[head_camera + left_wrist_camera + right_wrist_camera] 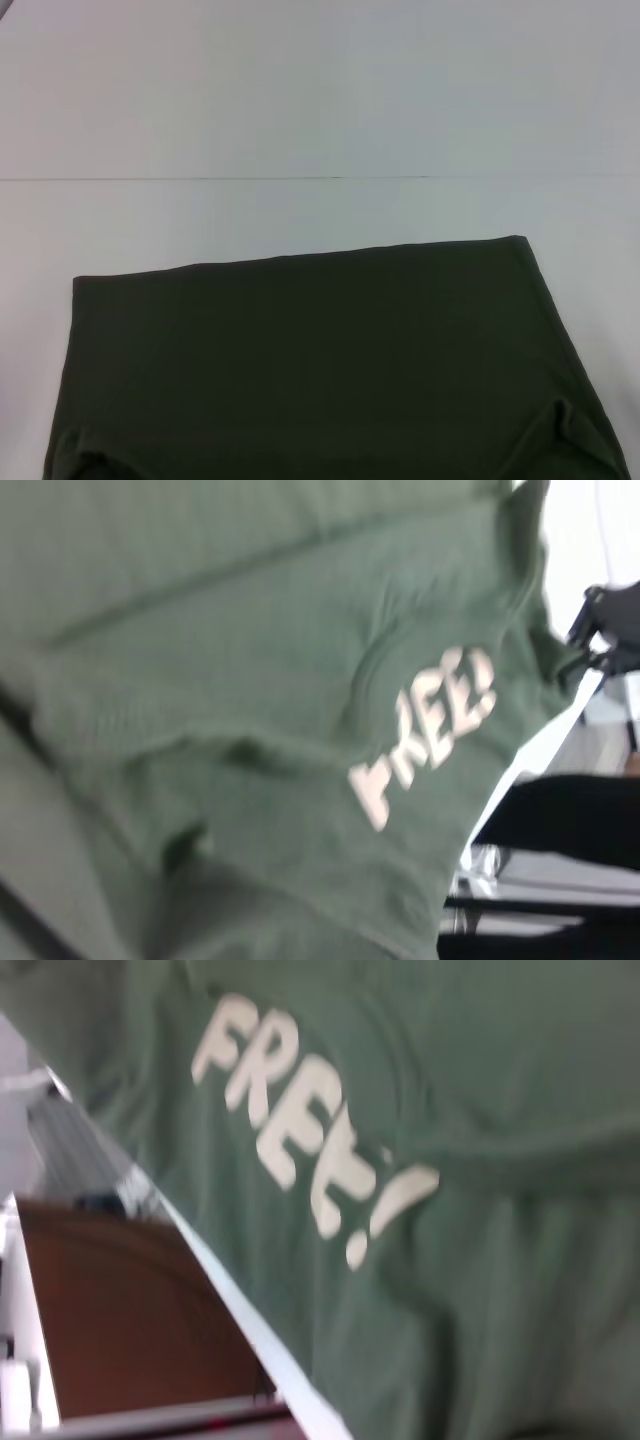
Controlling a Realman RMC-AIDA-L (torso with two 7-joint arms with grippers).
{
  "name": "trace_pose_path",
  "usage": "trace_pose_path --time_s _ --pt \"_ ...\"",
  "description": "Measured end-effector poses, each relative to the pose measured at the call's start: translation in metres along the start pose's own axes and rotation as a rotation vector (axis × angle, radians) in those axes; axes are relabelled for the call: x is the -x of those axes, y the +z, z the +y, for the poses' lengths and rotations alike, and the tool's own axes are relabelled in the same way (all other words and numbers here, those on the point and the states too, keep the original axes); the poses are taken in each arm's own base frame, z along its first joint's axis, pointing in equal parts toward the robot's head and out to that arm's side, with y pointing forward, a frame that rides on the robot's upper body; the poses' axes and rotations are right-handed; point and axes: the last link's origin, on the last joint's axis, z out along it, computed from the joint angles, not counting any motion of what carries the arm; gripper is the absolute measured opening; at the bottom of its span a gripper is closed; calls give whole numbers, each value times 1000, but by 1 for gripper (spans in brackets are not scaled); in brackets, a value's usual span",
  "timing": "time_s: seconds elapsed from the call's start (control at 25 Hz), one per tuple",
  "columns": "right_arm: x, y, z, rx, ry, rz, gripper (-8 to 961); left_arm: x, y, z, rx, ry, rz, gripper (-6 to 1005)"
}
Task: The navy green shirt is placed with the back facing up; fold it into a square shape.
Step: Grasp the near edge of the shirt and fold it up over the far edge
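Observation:
The navy green shirt lies spread on the white table and fills the near half of the head view, plain side up. Its far edge runs straight across, and its near corners are puckered at both sides. Neither gripper shows in the head view. In both wrist views the shirt fills the picture close up, with the cream "FREE!" lettering facing the cameras and the cloth creased. Part of a black gripper shows at the upper right of the left wrist view.
A thin seam crosses the table beyond the shirt. The right wrist view shows the table's white edge with a brown panel beyond it. A dark shape sits past the cloth's edge; I cannot tell what it is.

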Motion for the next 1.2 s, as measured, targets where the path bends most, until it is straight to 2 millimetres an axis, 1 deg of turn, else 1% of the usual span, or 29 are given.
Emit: trace_pose_path --time_s 0.16,0.32,0.48,0.68,0.8,0.88,1.2 --pt "1 -14 -4 7 10 -116 31 -6 -7 0 6 11 74 45" --pt "3 -30 -11 -10 36 -252 31 -13 -19 -3 -4 9 182 45" --pt "9 -47 -18 -38 62 -391 31 -17 -33 -12 -37 -14 322 45" --pt "18 -61 -27 -73 121 -542 32 -19 -43 -25 -79 -61 473 44" --pt "23 -67 -37 -123 175 -611 32 -21 -48 -32 -97 -90 557 44" --pt "28 -68 -42 -147 202 -653 32 -23 -49 -36 -109 -105 602 44" --pt "45 -62 -56 -211 257 -803 31 -34 -41 -47 -137 -130 749 45"
